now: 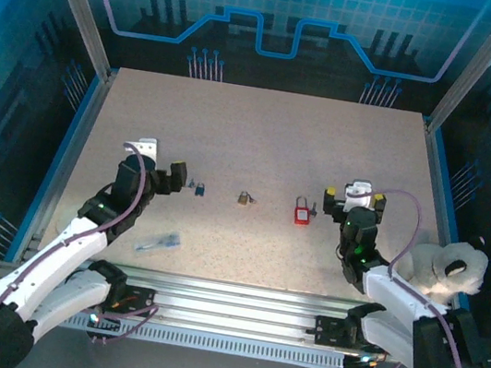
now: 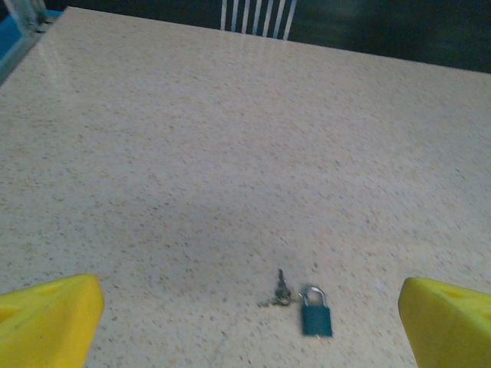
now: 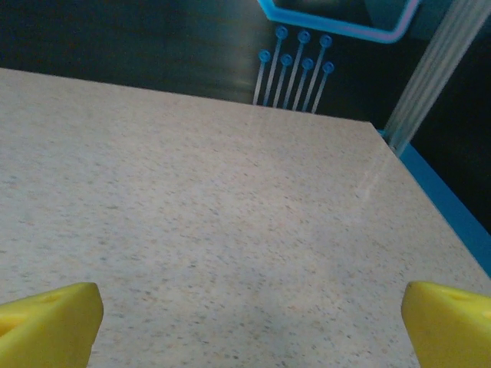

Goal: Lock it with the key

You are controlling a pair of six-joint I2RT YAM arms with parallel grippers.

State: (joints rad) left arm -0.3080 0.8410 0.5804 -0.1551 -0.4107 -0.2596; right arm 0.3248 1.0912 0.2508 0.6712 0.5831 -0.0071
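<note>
A tiny bunch of metal keys on a ring, the key [image 2: 280,293], lies flat on the speckled table just left of a small teal padlock [image 2: 316,314] with a silver shackle. From above, that teal padlock [image 1: 198,189] sits just right of my left gripper [image 1: 168,172]. In the left wrist view my left gripper [image 2: 249,307] is open, its yellow fingertips [image 2: 54,314] wide apart, with the key and padlock on the table between and ahead of them. My right gripper [image 1: 353,199] stands right of the red padlock [image 1: 301,214]. In its wrist view my right gripper [image 3: 249,307] is open over bare table.
A brass padlock [image 1: 243,198] lies between the teal and red ones. A bluish flat item [image 1: 159,242] rests near the front edge. A white plush toy [image 1: 443,267] sits by the right arm, outside the table. Blue rails [image 1: 63,155] border the table sides.
</note>
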